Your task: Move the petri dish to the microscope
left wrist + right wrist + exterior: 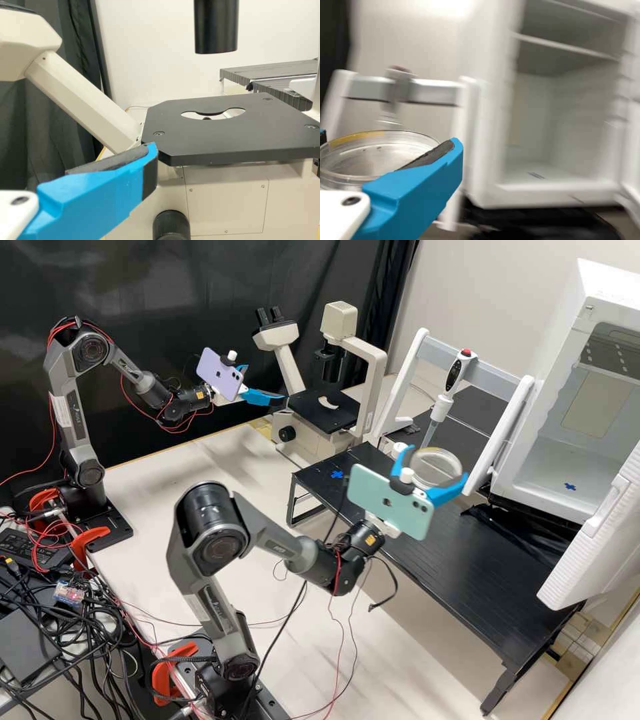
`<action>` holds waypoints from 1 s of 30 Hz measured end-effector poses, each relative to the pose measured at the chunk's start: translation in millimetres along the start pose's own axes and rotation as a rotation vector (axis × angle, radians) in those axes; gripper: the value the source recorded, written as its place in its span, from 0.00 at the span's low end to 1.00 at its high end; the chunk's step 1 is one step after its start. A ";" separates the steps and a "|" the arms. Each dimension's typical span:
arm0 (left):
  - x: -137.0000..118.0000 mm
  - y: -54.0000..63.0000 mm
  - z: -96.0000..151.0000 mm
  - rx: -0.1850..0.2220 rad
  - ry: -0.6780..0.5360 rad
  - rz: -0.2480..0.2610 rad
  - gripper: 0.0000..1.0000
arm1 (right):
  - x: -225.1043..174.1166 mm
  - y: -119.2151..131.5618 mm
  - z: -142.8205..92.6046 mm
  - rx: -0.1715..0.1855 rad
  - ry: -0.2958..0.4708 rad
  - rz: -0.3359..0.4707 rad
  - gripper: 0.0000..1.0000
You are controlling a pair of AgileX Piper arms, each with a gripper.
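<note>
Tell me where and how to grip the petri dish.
Grip the petri dish by its round side wall, at two opposite spots, coming in level from the arms' side. It is shallow and roughly level, so pads across its width should hold it best without tipping; the right gripper holds it this way.

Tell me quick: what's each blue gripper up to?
Left gripper: fingers open, empty, near the microscope.
Right gripper: fingers closed around the clear round dish.

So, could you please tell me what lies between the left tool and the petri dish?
In the high view, the microscope and part of the black table lie between the left tool and the dish.
</note>
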 end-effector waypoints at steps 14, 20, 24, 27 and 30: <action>0.0 0.0 0.0 0.000 0.000 0.000 1.00 | -1.0 -76.9 -85.9 -0.006 0.247 -0.225 0.00; 0.0 0.0 0.0 0.000 0.000 0.000 1.00 | 18.6 -108.1 -109.7 -0.030 0.248 -0.297 0.00; 0.0 0.0 0.0 0.000 0.000 0.000 1.00 | 33.5 -128.3 -122.8 -0.049 0.251 -0.337 0.00; 0.0 0.0 0.0 0.000 0.000 0.000 1.00 | 51.6 -146.4 -132.6 -0.072 0.246 -0.359 0.00; 0.0 0.0 0.0 0.000 0.000 0.000 1.00 | 67.9 -163.1 -137.3 -0.095 0.231 -0.375 0.00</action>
